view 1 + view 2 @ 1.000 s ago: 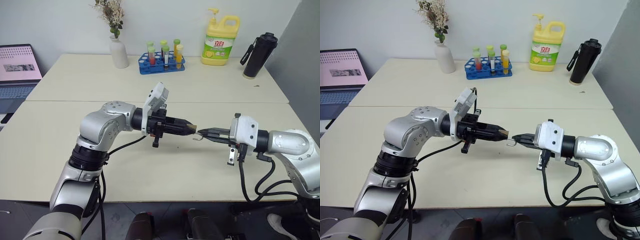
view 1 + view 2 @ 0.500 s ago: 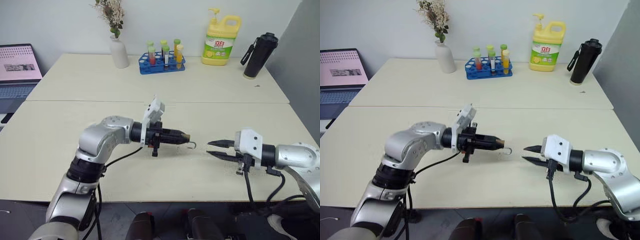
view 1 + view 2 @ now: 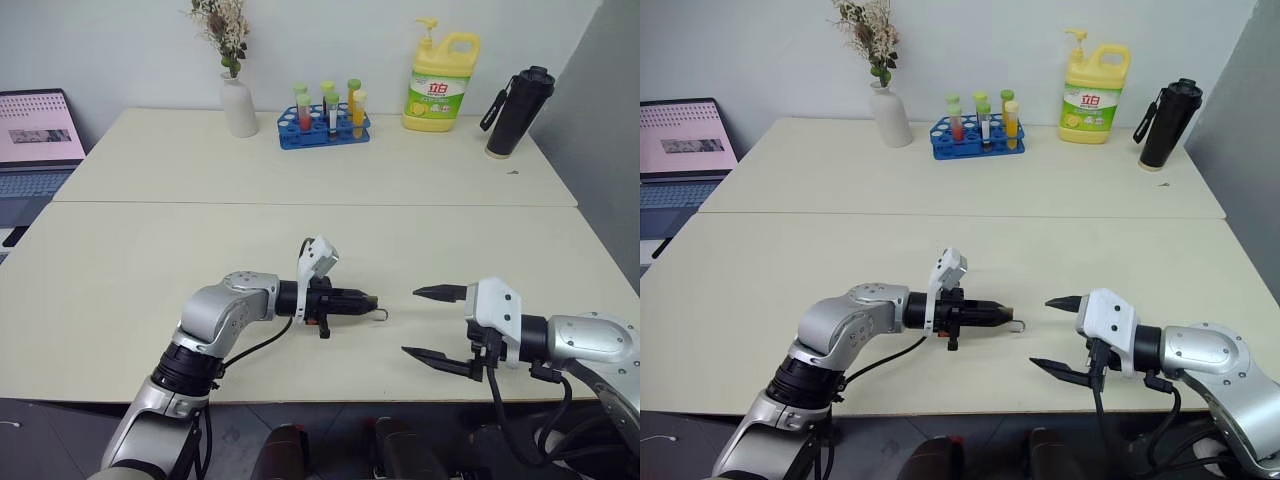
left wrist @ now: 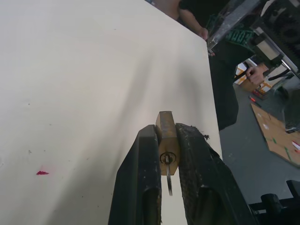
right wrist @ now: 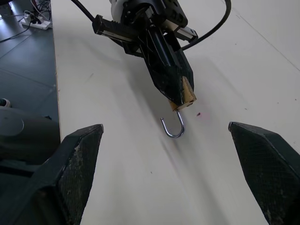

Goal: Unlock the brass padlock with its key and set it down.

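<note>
My left gripper (image 3: 368, 300) is shut on the brass padlock (image 4: 167, 138), a small golden block pinched between the two black fingers (image 4: 145, 178). It is held low over the table (image 3: 150, 260) and points toward my right arm. The padlock's silvery shackle (image 5: 174, 129) sticks out past the fingertips as an open hook with one end free. The thin key (image 4: 168, 177) sits in the keyhole on the lock's rear face, between the fingers. My right gripper (image 3: 428, 325) is open wide, a short gap from the shackle, with nothing in it.
Along the far side of the table stand a white vase (image 3: 238, 105), a blue test-tube rack (image 3: 325, 125), a yellow detergent bottle (image 3: 443, 85) and a black flask (image 3: 518, 108). A laptop (image 3: 35, 135) sits at the far left. A seam (image 3: 450, 205) runs across the table.
My right gripper, shut at the shackle a second ago, has opened wide and drawn back. My left gripper has sunk toward the table with the padlock.
</note>
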